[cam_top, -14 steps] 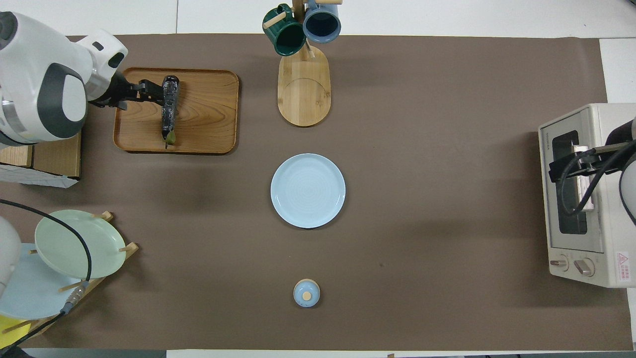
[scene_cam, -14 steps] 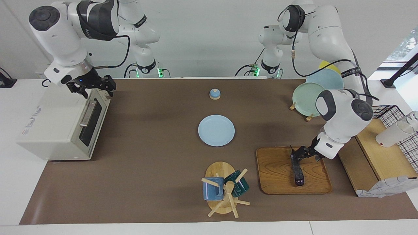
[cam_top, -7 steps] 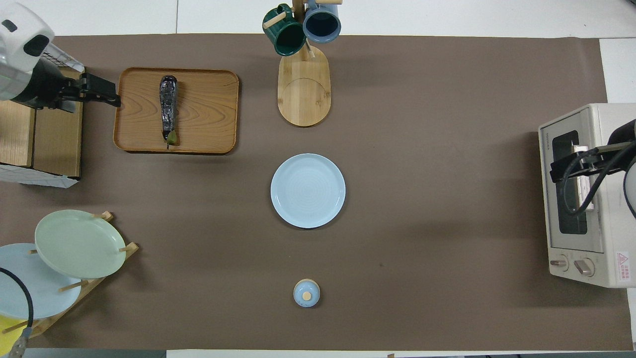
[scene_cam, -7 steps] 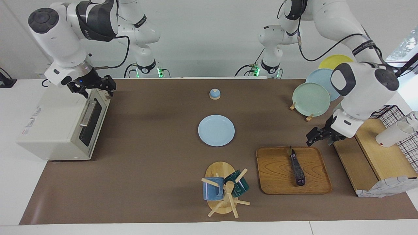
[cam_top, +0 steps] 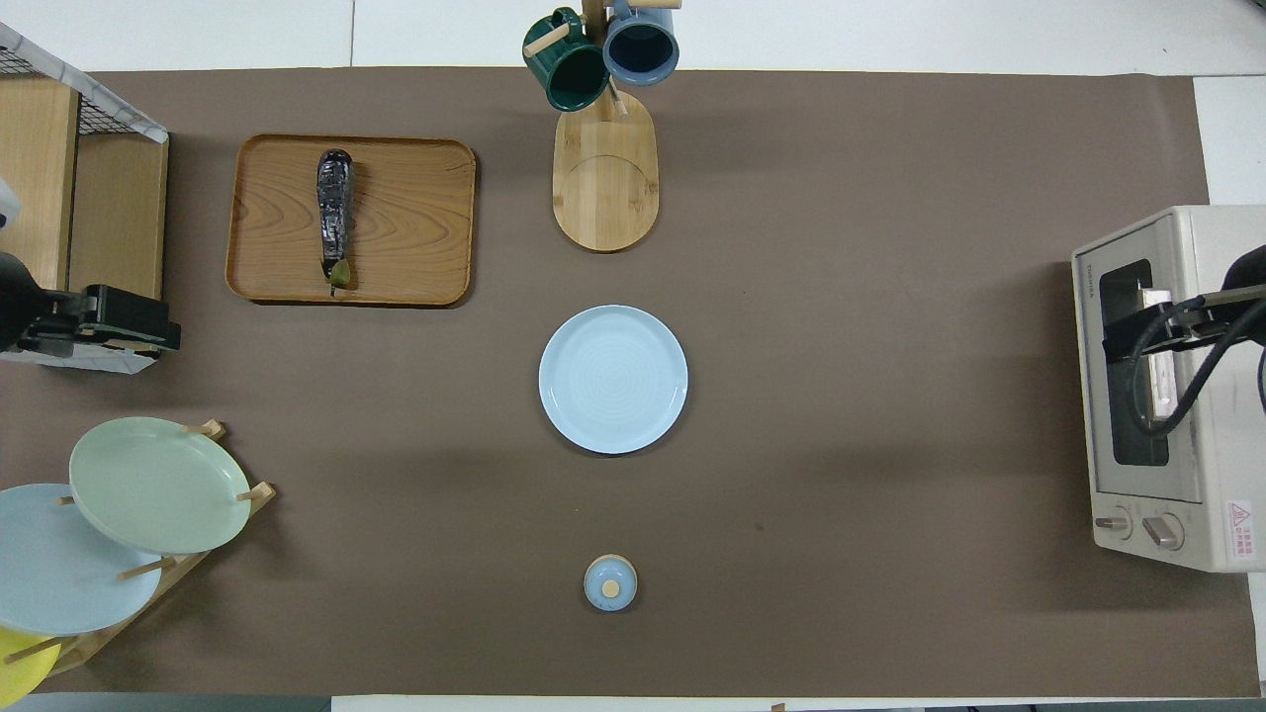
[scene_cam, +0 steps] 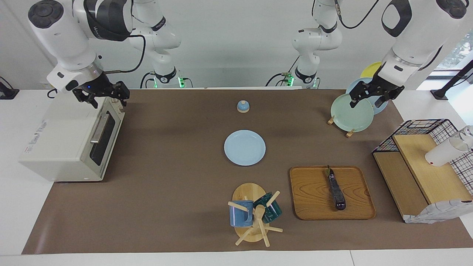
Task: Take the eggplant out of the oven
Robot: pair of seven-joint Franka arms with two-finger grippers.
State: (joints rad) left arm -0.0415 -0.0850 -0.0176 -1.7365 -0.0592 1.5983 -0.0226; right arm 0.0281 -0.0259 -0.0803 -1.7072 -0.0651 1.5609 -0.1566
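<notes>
The eggplant (cam_top: 335, 218) lies on a wooden tray (cam_top: 415, 222), its green tip pointing toward the robots. Nearer to the robots, a light blue plate (cam_top: 613, 379) sits in the middle of the brown mat (cam_top: 841, 396). A small blue lid (cam_top: 610, 582) sits nearer still. 2 mugs (cam_top: 600, 54) hang on a wooden stand. The oven (cam_top: 1157, 396) sits at the right arm's end, door shut. The right gripper (cam_top: 1123, 339) is over the oven door. The left gripper (cam_top: 158, 332) is over the mat between the tray and the plate rack (cam_top: 148, 485).

The oven (cam_top: 1157, 396) carries a small brand name, seemingly "TOSHIBA", beside its door, and a red warning triangle sticker near the knobs.
</notes>
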